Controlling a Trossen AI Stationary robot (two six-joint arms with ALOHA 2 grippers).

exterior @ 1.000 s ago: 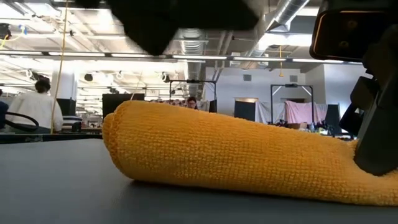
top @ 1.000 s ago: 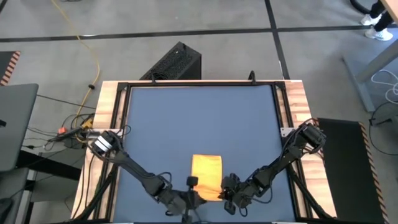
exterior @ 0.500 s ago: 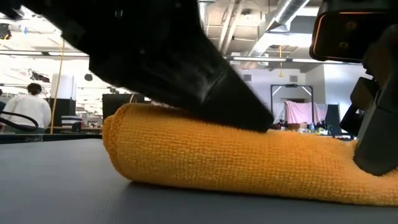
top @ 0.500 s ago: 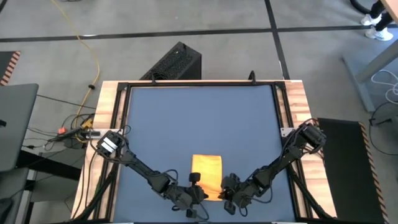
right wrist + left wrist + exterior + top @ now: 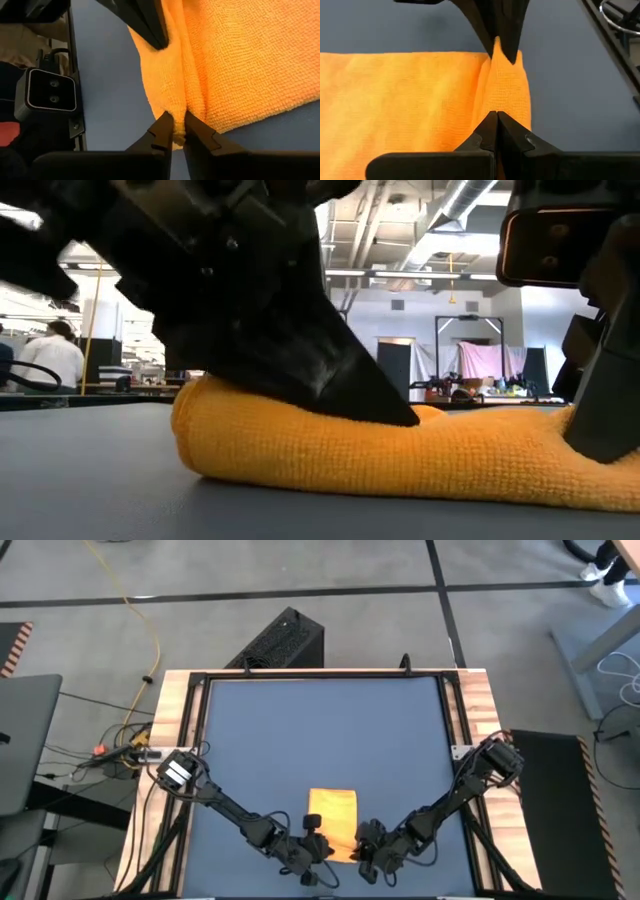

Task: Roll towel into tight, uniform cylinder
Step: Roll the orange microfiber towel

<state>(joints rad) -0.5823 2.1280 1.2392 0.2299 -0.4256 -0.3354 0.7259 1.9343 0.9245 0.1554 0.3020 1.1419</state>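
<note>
- Although the table [image 5: 320,730] with its blue-grey mat takes up most of the high view, all the work sits at its near edge, where both arms reach in low and cover part of the cloth.
- The room beyond shows only in the low view: ceiling ducts, racks, and a person [image 5: 55,358] in white far off to the side.
- The floor around the table shows only from above, with a black box [image 5: 280,640] behind the far edge and a yellow cable [image 5: 150,630] running past it.
- The towel [image 5: 333,822] lies flat near the middle of the near edge, its nearest end rolled into a low ridge [image 5: 400,455] across the mat.
- The left gripper [image 5: 493,117] presses on one end of the ridge with fingers closed together and empty; in the low view its dark bulk hides the top of the roll.
- The right gripper [image 5: 174,125] sits at the other end, fingers nearly together and nipping the roll's edge; in the low view only part of it shows, cut off at the picture's side.
- A small camera box [image 5: 50,90] at the table edge appears only in the right wrist view.
</note>
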